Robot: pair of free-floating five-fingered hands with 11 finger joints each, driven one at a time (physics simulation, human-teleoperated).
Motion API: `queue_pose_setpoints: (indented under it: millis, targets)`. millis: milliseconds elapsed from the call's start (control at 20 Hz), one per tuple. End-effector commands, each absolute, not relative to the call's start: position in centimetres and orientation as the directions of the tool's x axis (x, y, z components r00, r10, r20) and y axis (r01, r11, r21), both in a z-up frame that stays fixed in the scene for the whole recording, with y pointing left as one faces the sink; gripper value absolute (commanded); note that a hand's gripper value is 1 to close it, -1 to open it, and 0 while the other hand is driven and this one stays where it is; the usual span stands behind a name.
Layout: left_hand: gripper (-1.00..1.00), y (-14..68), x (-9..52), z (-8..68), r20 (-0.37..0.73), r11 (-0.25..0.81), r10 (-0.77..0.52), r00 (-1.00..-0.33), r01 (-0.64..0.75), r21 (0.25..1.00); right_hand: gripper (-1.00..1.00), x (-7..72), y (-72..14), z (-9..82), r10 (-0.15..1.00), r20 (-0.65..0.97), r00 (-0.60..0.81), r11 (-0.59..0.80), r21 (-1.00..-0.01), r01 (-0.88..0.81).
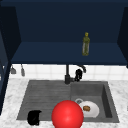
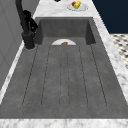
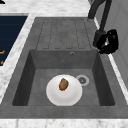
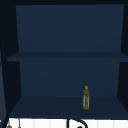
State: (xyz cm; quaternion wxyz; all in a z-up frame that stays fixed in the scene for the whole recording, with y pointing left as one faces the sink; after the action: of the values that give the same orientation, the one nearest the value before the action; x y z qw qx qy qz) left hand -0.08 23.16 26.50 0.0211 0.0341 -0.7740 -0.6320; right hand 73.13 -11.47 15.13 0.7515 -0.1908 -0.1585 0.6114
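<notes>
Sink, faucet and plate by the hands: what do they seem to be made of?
The sink looks like matte grey stone or composite, going by its mottled, dull surface. The faucet near the right hand looks like matte black metal, though coated plastic is possible. The plate appears to be smooth white ceramic. The left hand is at the sink's front edge.

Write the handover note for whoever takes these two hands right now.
Right hand: at the faucet, behind the basin; fingers look curled by its lever, contact unclear.
Left hand: idle at the front left edge of the sink.
Plate with a small brown piece of food lies in the basin beside the drain.
Bottle stands on the cabinet shelf above.
No water running.
</notes>
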Motion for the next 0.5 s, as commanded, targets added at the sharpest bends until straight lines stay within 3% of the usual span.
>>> queue_pose_setpoints:
  millis: [0,450]
  targets:
    - [0.0,23.16,-0.08,26.5,-0.011,0.199,-0.079,-0.997,-0.026,0.98,1.0,76.24,-10.18,16.57,0.979,0.037,0.203,0.196,-0.475,-0.858]
    - [0.0,23.16,-0.08,26.5,-0.011,0.199,-0.079,-0.997,-0.026,0.98,1.0,76.92,-9.68,16.02,0.989,-0.052,0.14,0.112,-0.365,-0.924]
